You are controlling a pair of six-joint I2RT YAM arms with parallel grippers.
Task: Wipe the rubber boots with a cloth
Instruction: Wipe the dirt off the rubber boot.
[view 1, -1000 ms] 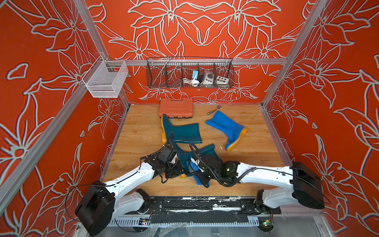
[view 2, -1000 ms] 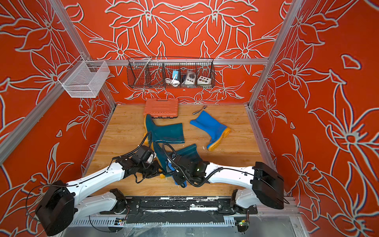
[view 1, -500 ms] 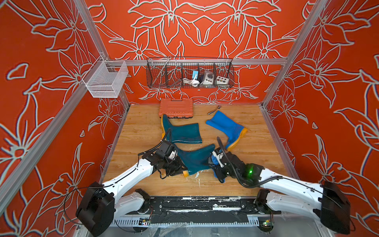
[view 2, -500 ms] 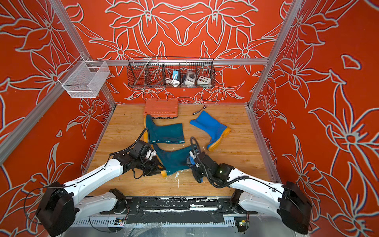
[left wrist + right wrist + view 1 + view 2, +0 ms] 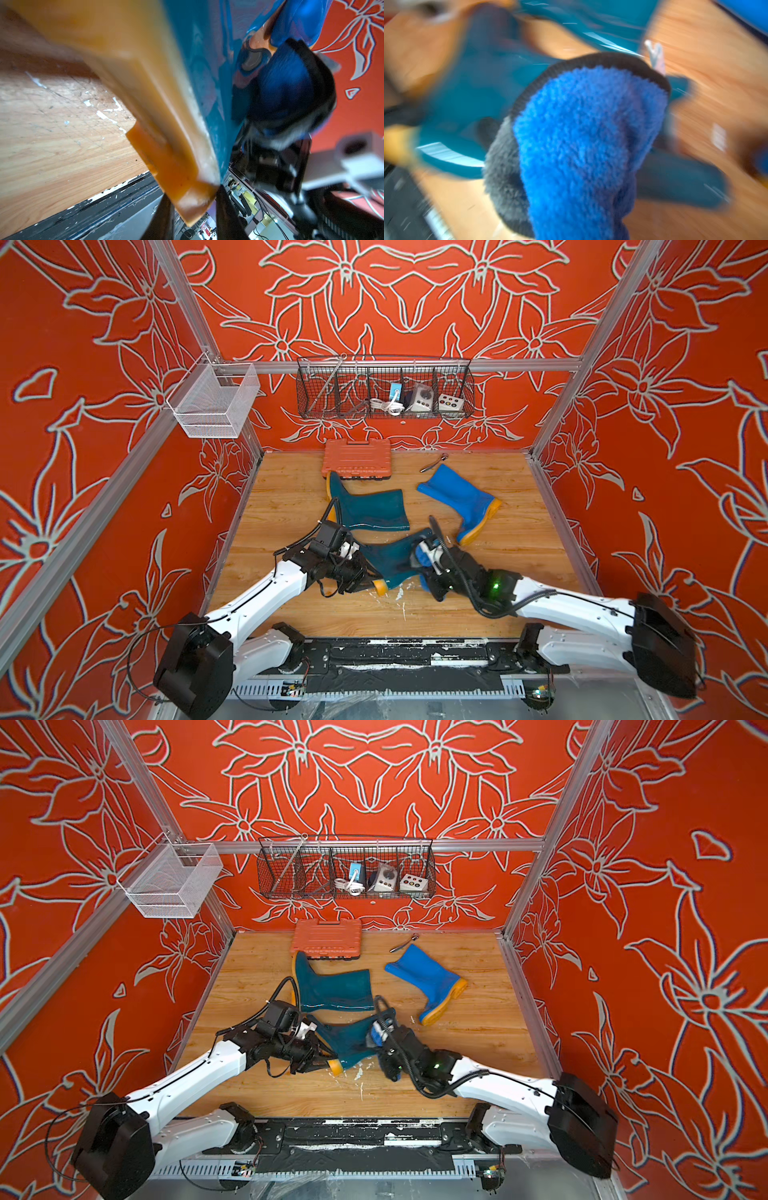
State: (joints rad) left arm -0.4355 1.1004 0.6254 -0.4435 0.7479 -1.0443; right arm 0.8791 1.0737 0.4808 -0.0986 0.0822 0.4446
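Note:
Three rubber boots lie on the wooden floor. The near dark teal boot has its yellow-orange sole clamped between the black fingers of my left gripper, at the heel end. My right gripper is shut on the fuzzy blue cloth, which presses against this boot's shaft; the cloth hides the right gripper's fingers. A second teal boot lies just behind. Farther right lies the bright blue boot.
An orange ribbed case sits against the back wall, with a small metal tool to its right. A black wire basket and a white mesh basket hang on the walls. White scuffs mark the floor near the front edge.
My right gripper has swept the cloth rightward along the near teal boot, from its foot end toward the shaft, and the right arm has swung out to the right. The left gripper keeps its hold.

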